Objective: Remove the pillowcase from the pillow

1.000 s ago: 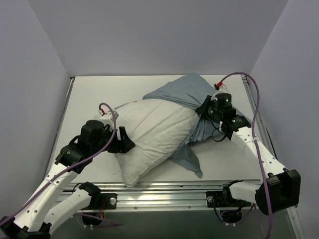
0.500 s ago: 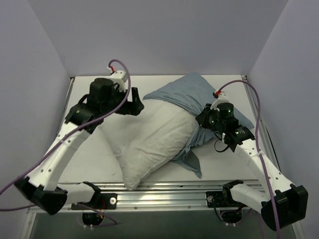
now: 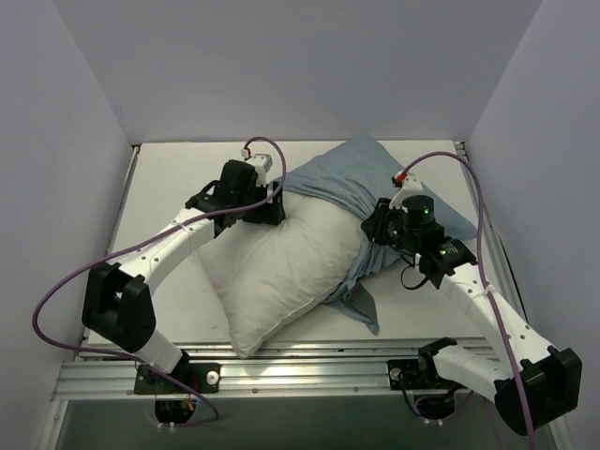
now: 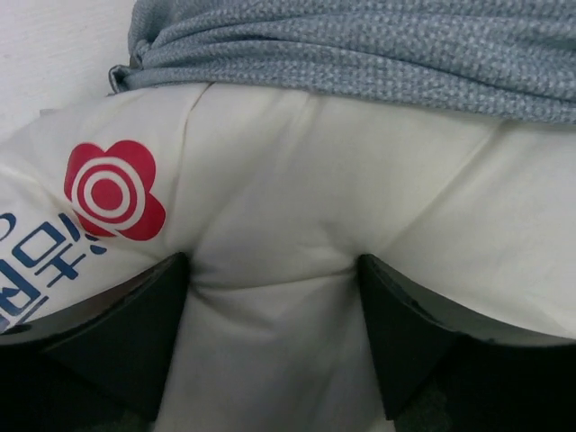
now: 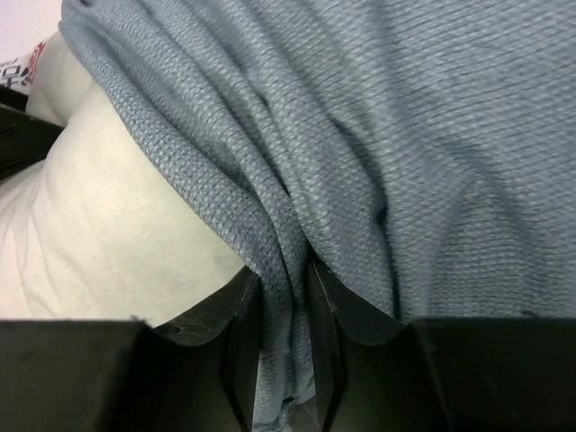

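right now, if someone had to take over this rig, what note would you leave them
Left gripper: open, fingers spread wide against the bare white pillow, beside its red logo.
Right gripper: closed on a bunched fold of the pillowcase at the pillow's right side.
Where things are: the pillow lies diagonally on the table, and the pillowcase is gathered over its far right end.
Done: most of the pillow is out of the case.
Left: pull the case off the covered end while the pillow is held back, until the two lie apart.
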`<state>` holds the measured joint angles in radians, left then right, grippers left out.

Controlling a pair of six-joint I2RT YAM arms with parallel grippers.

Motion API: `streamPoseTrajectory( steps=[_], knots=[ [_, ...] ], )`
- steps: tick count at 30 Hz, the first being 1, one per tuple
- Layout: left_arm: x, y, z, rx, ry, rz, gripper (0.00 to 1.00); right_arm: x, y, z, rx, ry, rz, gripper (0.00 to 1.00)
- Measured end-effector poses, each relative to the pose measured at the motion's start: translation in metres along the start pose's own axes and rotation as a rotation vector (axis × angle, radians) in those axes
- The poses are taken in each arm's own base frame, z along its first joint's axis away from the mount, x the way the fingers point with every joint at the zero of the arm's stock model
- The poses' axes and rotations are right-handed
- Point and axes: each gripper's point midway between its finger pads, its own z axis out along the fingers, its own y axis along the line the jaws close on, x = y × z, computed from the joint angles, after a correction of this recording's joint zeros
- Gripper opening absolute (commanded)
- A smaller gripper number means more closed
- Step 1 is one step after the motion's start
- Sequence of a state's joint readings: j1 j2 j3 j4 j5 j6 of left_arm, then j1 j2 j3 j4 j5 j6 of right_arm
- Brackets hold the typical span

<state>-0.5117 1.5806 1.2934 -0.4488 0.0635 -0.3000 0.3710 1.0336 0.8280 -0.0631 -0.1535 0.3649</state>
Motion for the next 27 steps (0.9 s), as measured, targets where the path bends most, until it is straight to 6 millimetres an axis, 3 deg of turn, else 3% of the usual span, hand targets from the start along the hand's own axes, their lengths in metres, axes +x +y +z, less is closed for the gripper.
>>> streamPoseTrajectory(
  steps=[1, 2, 6, 11, 14, 17, 22, 27],
  knots=[
    [0.001, -0.002, 0.002, 0.003, -0.014, -0.004, 0.68, 0.002, 0.003, 0.0, -0.006, 0.006, -0.007, 0.25],
    [0.002, -0.003, 0.005, 0.006, -0.026, -0.008, 0.46, 0.004, 0.007, 0.001, -0.011, 0.016, -0.019, 0.33],
    [0.003, -0.013, 0.011, 0.022, -0.082, -0.008, 0.03, -0.001, 0.032, 0.004, -0.039, 0.044, -0.088, 0.52],
    [0.001, -0.018, 0.002, 0.026, -0.139, -0.002, 0.02, -0.048, 0.076, 0.006, -0.096, -0.007, -0.177, 0.76],
    [0.001, -0.018, -0.005, 0.017, -0.16, 0.0, 0.02, -0.078, 0.1, 0.011, -0.125, -0.051, -0.218, 0.81],
    [0.001, -0.021, -0.015, 0.014, -0.175, 0.006, 0.02, -0.097, 0.118, 0.028, -0.135, -0.061, -0.258, 0.82],
    [0.007, -0.025, -0.025, 0.003, -0.172, 0.02, 0.02, -0.086, 0.133, 0.083, -0.12, 0.025, -0.333, 0.84],
    [0.011, -0.026, -0.03, -0.009, -0.17, 0.022, 0.02, -0.042, 0.128, 0.131, -0.089, 0.153, -0.394, 0.84]
  ],
)
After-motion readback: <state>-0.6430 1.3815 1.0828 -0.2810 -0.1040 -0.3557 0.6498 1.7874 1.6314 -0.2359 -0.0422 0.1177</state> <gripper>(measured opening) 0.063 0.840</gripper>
